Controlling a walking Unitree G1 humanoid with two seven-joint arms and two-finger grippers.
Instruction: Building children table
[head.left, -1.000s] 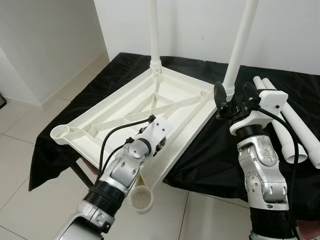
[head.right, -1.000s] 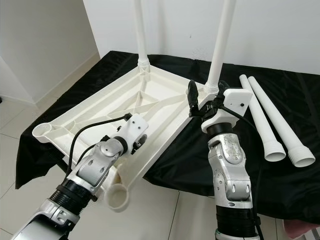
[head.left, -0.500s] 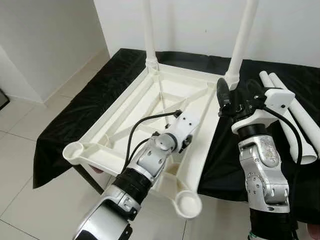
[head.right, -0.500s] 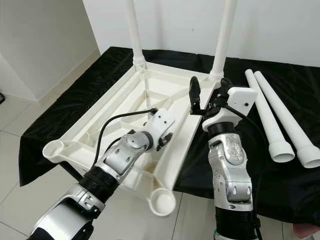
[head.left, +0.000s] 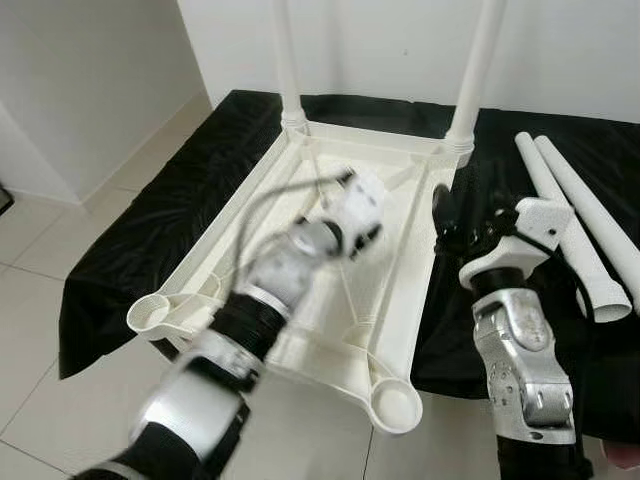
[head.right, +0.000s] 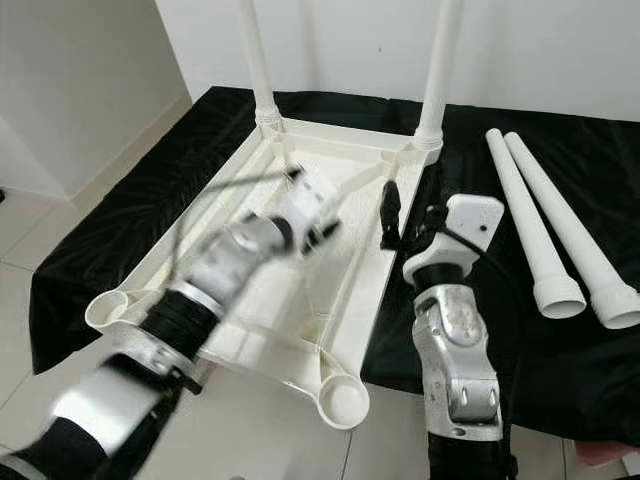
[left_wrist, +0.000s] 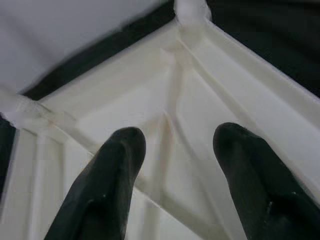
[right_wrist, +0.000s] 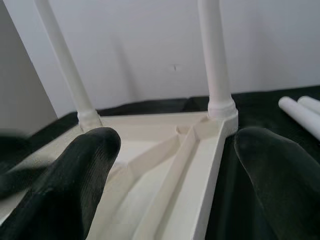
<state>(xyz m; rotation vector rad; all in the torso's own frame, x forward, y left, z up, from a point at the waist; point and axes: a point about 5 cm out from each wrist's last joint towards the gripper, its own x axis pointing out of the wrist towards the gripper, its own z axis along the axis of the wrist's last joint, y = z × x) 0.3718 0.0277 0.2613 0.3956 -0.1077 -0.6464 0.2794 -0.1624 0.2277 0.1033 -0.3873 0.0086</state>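
Note:
A white table top (head.right: 262, 325) lies upside down on a black cloth (head.left: 170, 200). Two white legs (head.left: 285, 60) (head.left: 475, 70) stand upright in its far corner sockets. The near sockets (head.left: 395, 405) (head.left: 150, 312) hold nothing. Two loose legs (head.left: 565, 225) (head.left: 597, 215) lie side by side on the cloth at the right. My left arm is blurred, reaching over the middle of the top. The left gripper (left_wrist: 175, 142) hangs open just above the ribbed underside. Beside the top's right rim, my right gripper (head.left: 468, 225) is open, pointing toward the far right leg.
A white wall rises just behind the table. Pale floor tiles (head.left: 60, 250) run along the left and in front. The near end of the table top overhangs the cloth's front edge.
The table top has swung round so its near socket sits further right. My left arm has swept forward to the top's middle. The right gripper has dropped back from the leg base.

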